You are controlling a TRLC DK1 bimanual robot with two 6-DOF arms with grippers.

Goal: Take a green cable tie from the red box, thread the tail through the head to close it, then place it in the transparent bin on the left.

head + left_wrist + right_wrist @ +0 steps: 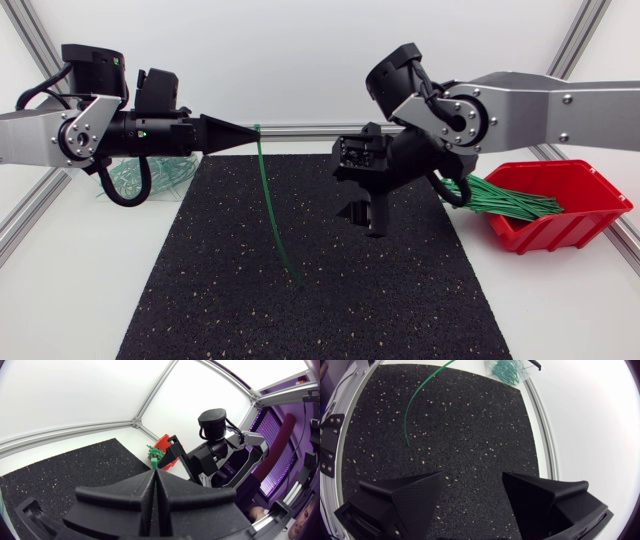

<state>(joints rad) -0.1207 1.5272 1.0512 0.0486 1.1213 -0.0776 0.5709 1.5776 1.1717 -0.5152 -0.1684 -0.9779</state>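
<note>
left gripper [248, 133] has its two wedge fingers pressed together on the head end of a green cable tie [268, 205]; in the left wrist view the pads [142, 497] meet in a thin seam at the left gripper [155, 474], with a green stub poking out at their tips. left arm [90, 135] enters from the left edge and lies nearly level above the far end of the black mat [200, 290], its gripper pointing across toward the other arm. from the pinch the tie hangs as one long open curve, tail unthreaded, its tip down near the middle of the mat; whether it touches there i cannot tell.

right arm [540, 110] comes in level from the right edge, then bends at the wrist so the right gripper [365, 215] points down over the far right part of the mat. its fingers stand well apart with nothing between them, as the right gripper [472, 495] shows against bare mat, the hanging tie [420, 397] well ahead of it.

red box [570, 215] sits off the mat's right side, tilted, with a bundle of green ties [510, 200] spilling from it. transparent bin [150, 178] stands behind the left arm, green ties inside.
</note>
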